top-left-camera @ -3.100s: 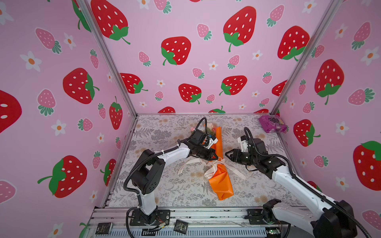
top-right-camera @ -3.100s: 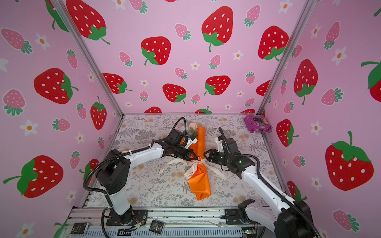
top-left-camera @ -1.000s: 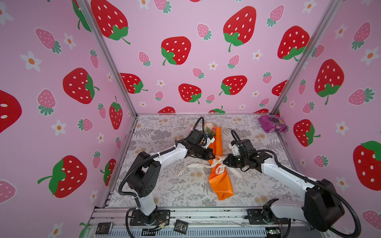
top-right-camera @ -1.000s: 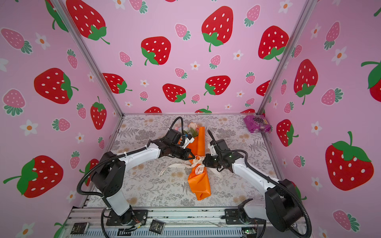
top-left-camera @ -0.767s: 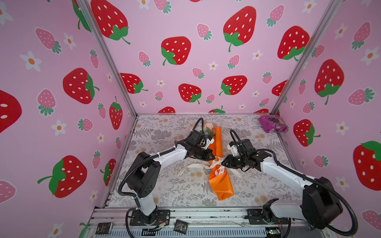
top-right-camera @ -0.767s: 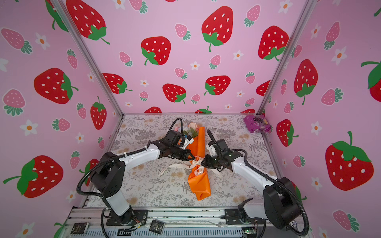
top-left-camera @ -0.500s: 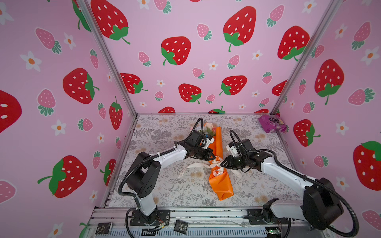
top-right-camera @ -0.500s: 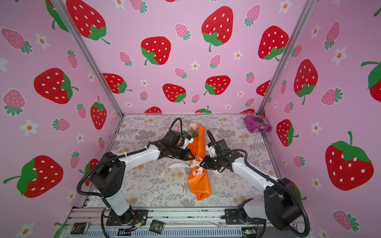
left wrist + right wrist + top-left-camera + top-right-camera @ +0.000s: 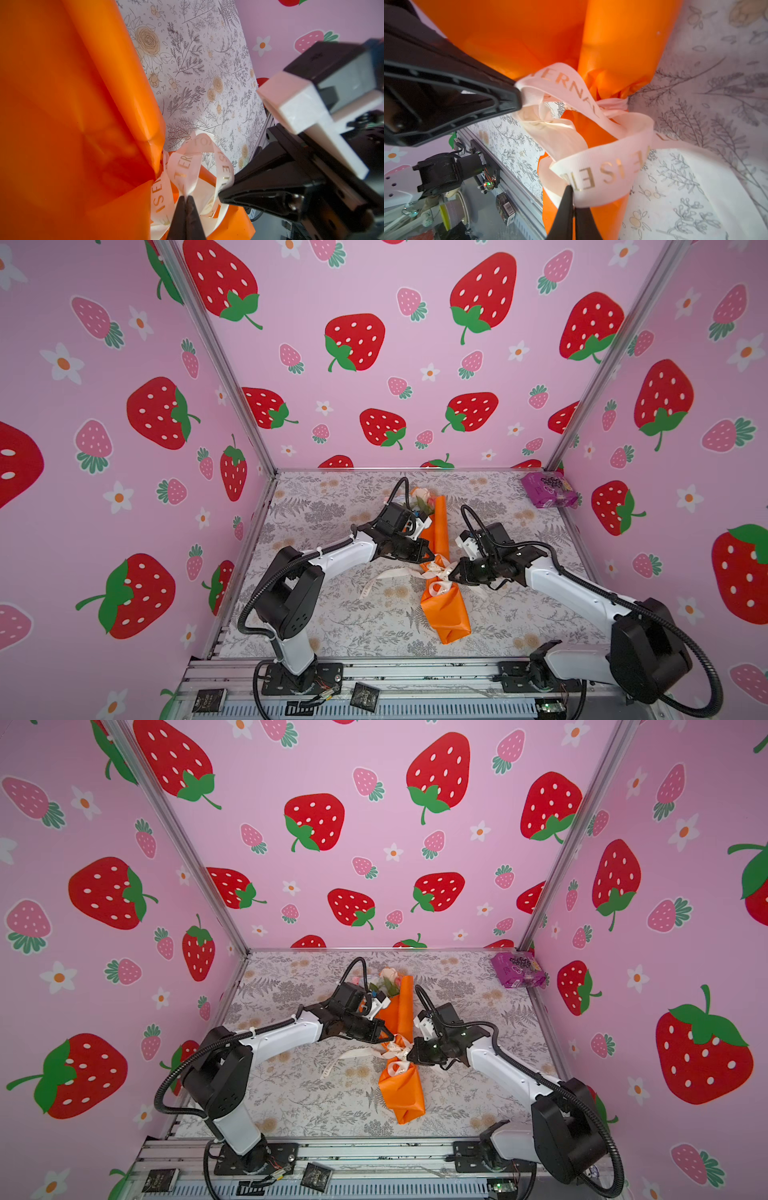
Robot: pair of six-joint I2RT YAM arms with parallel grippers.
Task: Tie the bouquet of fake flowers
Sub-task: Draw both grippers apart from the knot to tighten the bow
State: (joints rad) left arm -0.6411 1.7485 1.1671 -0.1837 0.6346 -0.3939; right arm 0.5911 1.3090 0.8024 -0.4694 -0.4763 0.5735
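The bouquet of fake flowers point(image 9: 444, 614) point(image 9: 401, 1090) lies mid-table in orange wrapping paper, with its rose heads point(image 9: 420, 494) pointing toward the back wall. A cream ribbon with gold letters point(image 9: 436, 572) point(image 9: 187, 164) point(image 9: 602, 176) is looped around its narrow waist. One ribbon tail point(image 9: 374, 585) trails off to the left on the table. My left gripper point(image 9: 432, 559) point(image 9: 186, 197) is shut on one ribbon loop just left of the waist. From the right, my right gripper point(image 9: 451, 576) point(image 9: 572, 188) is shut on another loop. The two sets of tips nearly meet over the knot.
A small purple packet point(image 9: 546, 489) point(image 9: 517, 969) sits in the back right corner against the wall. Pink strawberry walls close in the floral table on three sides. A metal rail point(image 9: 415, 672) runs along the front edge.
My right gripper came in toward the bouquet's waist, opened briefly, then shut on a ribbon loop. The left gripper stayed shut on its loop, almost still.
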